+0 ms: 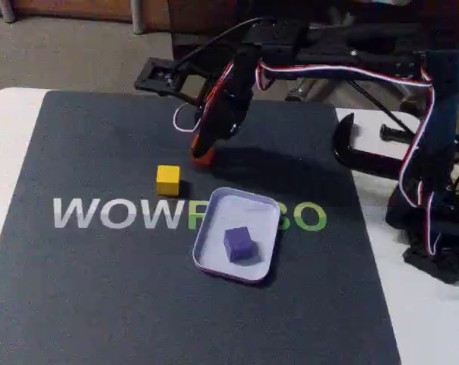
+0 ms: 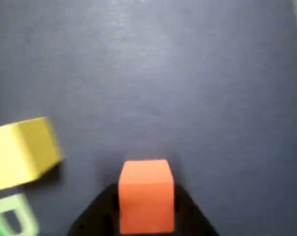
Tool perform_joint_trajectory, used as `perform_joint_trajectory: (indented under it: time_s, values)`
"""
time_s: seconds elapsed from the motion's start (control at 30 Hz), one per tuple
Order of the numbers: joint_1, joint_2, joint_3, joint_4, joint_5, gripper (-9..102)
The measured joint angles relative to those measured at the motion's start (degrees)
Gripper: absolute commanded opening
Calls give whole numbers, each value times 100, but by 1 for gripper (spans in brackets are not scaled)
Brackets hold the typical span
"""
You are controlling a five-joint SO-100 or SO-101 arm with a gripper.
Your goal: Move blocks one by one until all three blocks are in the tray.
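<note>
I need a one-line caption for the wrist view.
Gripper fingers flank small orange cube; small yellow cube lies left on dark mat.

I count three blocks: one purple block [image 1: 238,243], one yellow block [image 1: 167,180], one orange block [image 2: 146,194]. One tray [image 1: 264,207], one dark mat [image 1: 100,289], one gripper [image 1: 202,154].

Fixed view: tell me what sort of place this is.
Probably a hobby robotics desk: a printed dark mat on a white table, the arm fixed by a clamp, carpet behind.
</note>
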Motion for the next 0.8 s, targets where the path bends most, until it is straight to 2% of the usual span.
perform_joint_trajectory:
  time_s: [0.23,0.57,0.8]
  values:
    - [-721,2197,1336,352,-167,-8]
    - [-1011,6996,4711,413,-1222,-8]
    - [-817,7682,5520,413,-1907,-8]
